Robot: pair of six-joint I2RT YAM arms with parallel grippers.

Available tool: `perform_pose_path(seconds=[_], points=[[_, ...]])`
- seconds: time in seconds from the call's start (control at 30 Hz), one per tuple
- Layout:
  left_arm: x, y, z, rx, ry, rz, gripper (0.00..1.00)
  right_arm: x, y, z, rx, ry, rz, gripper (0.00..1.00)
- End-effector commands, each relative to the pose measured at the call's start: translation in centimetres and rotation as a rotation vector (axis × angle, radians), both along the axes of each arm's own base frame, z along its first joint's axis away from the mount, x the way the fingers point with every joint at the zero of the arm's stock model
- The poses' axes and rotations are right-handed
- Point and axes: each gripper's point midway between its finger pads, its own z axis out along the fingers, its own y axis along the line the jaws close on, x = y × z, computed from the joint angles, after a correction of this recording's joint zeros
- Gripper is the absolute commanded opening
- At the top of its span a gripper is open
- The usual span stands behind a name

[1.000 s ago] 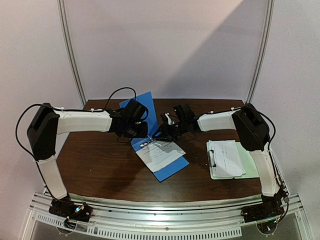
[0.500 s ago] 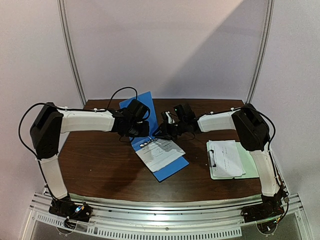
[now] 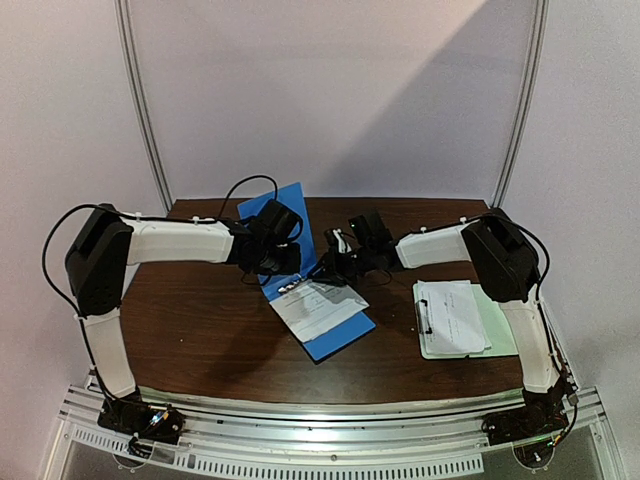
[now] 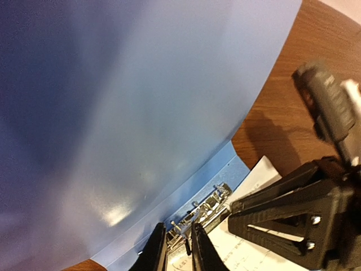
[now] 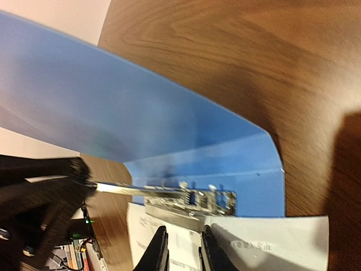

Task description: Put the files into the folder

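The blue folder (image 3: 345, 338) lies open mid-table, its cover (image 4: 113, 113) standing up at the back. A white sheet (image 3: 322, 308) rests on its inner face, top edge at the metal clip (image 5: 192, 200). My left gripper (image 4: 176, 244) is shut on the clip's thin metal lever (image 5: 118, 189), which shows between its fingers. My right gripper (image 5: 183, 244) hovers over the sheet's top edge just below the clip, fingers a narrow gap apart. Whether they pinch anything does not show. Another white sheet (image 3: 455, 315) lies on the clipboard to the right.
A pale green clipboard (image 3: 503, 335) sits at the right side of the brown table (image 3: 200, 330). Both arms reach inward and meet over the folder's spine, fingers close together. White walls stand behind the table's far edge.
My left gripper has narrowed onto the clip's lever and its arm has shifted slightly right. The right gripper has narrowed a little. Folder and sheets stay in place.
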Motion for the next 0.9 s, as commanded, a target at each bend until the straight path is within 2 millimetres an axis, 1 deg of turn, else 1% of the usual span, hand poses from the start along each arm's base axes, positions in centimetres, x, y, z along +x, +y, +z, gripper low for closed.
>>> perform_pose_path(seconds=[0.0, 0.13, 0.33, 0.63, 0.87], points=[[0.6, -0.3, 0.1, -0.003, -0.005, 0.000, 0.14, -0.6, -1.2, -3.8, -0.056, 0.041, -0.018, 0.18], [0.4, -0.6, 0.1, -0.005, -0.001, -0.007, 0.07, -1.0, -1.8, -4.9, -0.079, 0.049, -0.032, 0.17], [-0.2, -0.7, -0.1, 0.009, 0.005, -0.010, 0.00, -1.6, -2.8, -6.6, -0.124, 0.056, -0.056, 0.14], [-1.1, -0.4, -0.7, 0.017, 0.025, -0.003, 0.00, -2.2, -4.8, -9.3, -0.214, 0.067, -0.128, 0.09], [-2.1, 0.5, -1.9, 0.035, 0.057, 0.016, 0.00, -2.6, -5.8, -11.0, -0.245, 0.107, -0.180, 0.09]])
